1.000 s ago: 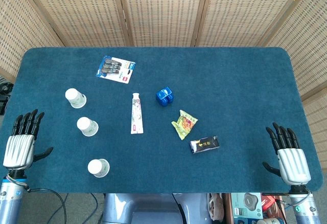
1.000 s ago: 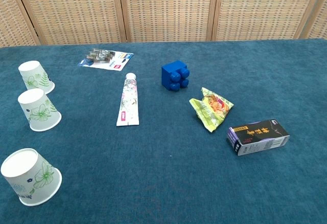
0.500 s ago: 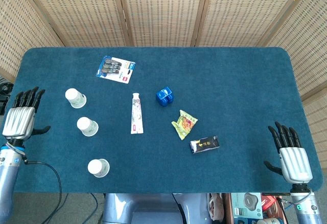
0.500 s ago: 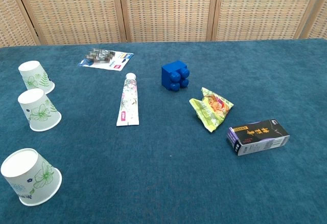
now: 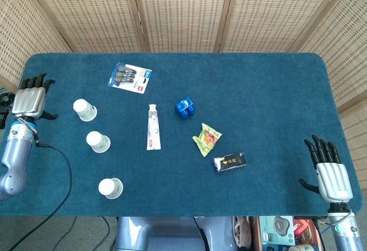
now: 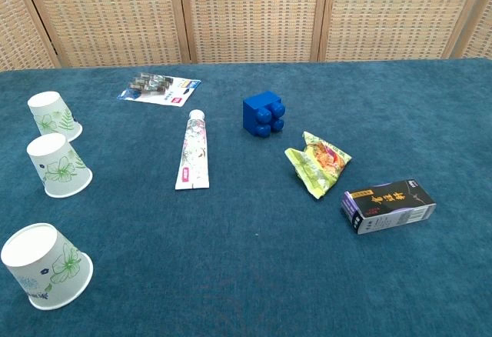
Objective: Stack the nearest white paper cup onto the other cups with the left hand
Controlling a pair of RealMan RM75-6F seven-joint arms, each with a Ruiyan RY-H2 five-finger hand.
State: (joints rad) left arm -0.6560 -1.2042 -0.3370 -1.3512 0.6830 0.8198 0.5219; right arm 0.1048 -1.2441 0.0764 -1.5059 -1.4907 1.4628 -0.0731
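**A:** So where's the near cup (image 5: 110,187) sitting? Anything got hold of it?

**B:** Nope, nothing's touching it. It's upside down on the blue bench (image 5: 275,119), close to the front edge on the left side. In the chest view it's bottom left, white with a green leaf print. The middle cup (image 5: 98,141) and far cup (image 5: 85,109) are behind it in a rough line, also upside down, each standing apart from the others.

**A:** And the hands?

**B:** Left hand (image 5: 32,99) is up at the left edge of the bench, just beside the far cup but not touching it. Fingers (image 5: 35,82) are apart and pointing away from the robot, holding nothing. Right hand (image 5: 331,173) is over at the front right corner, fingers spread too, also holding nothing. Neither shows in the chest view.

**A:** Other stuff around?

**B:** Mid-bench there's a tube (image 5: 153,126) lying flat, a blue block (image 5: 184,107) to its right, then a green snack bag (image 5: 207,138) and a dark box (image 5: 230,161) nearer the front. A blister pack (image 5: 129,77) lies toward the back, behind the cups. Wicker screen (image 5: 183,10) behind it all.
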